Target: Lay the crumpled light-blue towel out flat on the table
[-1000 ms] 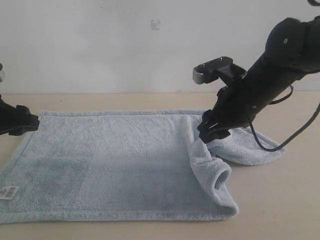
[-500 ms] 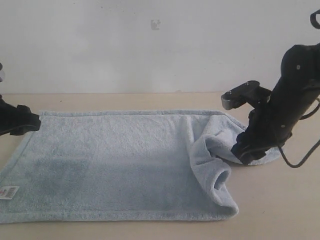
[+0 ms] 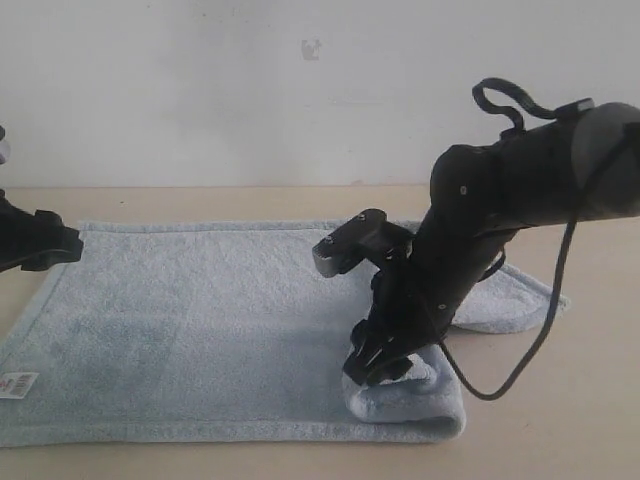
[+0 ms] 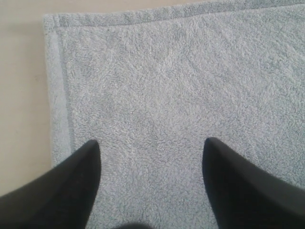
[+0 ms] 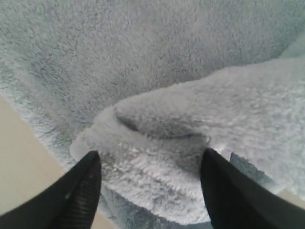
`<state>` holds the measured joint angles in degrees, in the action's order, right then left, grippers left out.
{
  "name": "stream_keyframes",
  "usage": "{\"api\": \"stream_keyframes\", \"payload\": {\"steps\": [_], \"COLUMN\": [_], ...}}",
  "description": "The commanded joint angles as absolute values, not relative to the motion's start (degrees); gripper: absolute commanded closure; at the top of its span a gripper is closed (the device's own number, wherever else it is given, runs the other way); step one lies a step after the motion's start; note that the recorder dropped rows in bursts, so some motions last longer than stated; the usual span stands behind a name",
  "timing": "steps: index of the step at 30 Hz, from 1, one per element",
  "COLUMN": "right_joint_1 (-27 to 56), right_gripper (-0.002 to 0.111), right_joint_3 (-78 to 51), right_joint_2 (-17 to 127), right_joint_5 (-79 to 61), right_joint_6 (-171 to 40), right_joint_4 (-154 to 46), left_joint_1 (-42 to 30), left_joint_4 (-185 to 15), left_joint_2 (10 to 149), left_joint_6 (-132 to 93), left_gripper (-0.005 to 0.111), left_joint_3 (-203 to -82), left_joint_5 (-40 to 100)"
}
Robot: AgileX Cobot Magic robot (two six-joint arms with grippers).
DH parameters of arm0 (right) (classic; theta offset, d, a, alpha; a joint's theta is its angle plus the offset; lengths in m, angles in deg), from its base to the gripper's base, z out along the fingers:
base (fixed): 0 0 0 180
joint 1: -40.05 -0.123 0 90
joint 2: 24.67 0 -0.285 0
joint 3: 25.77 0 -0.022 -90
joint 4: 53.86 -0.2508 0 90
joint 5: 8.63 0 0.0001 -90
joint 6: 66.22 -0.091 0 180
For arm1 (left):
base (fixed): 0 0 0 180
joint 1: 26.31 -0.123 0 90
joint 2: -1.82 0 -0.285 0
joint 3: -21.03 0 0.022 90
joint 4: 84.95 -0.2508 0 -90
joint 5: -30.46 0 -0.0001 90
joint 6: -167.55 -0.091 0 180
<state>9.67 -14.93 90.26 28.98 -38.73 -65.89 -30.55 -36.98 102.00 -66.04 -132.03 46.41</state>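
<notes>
**Towel mostly flat, right end bunched**

Near left corner: white label [image 3: 20,384], visible only in the exterior view. Towel [image 3: 200,320] lies on the surface [image 3: 570,410], its near right end rolled into a fold [image 3: 410,395]. Right gripper [image 3: 378,368] is down at the fold; its wrist view shows the jaws open, holding nothing. Farther back, left gripper [image 3: 55,245] is over the far-left corner, jaws open; its wrist view shows the hem [image 4: 57,95].

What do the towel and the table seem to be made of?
The towel looks like soft terry cloth, perhaps cotton: pale blue and matte, with a fluffy pile and a stitched hem. The table looks like pale beige laminate or wood, smooth and matte; the pictures do not show which.
</notes>
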Motion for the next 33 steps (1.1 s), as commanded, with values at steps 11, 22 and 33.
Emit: {"api": "stream_keyframes", "payload": {"steps": [11, 22, 33], "right_joint_1": [9.7, 9.4, 7.3], "right_gripper": [0.05, 0.05, 0.052], "right_joint_3": [-9.8, -9.8, -9.8], "right_joint_2": [85.9, 88.7, 89.1], "right_joint_5": [30.7, 26.0, 27.1], "right_joint_6": [-48.7, -49.1, -48.8], "right_joint_4": [-51.0, -51.6, -51.6], "left_joint_1": [-30.3, -30.3, -30.3], "left_joint_4": [-35.9, -35.9, -35.9], "left_joint_2": [101.9, 101.9, 101.9], "left_joint_6": [-66.1, -66.1, -66.1], "left_gripper": [0.047, 0.047, 0.047], "left_joint_3": [-132.3, -132.3, -132.3], "left_joint_5": [46.8, 46.8, 46.8]}}
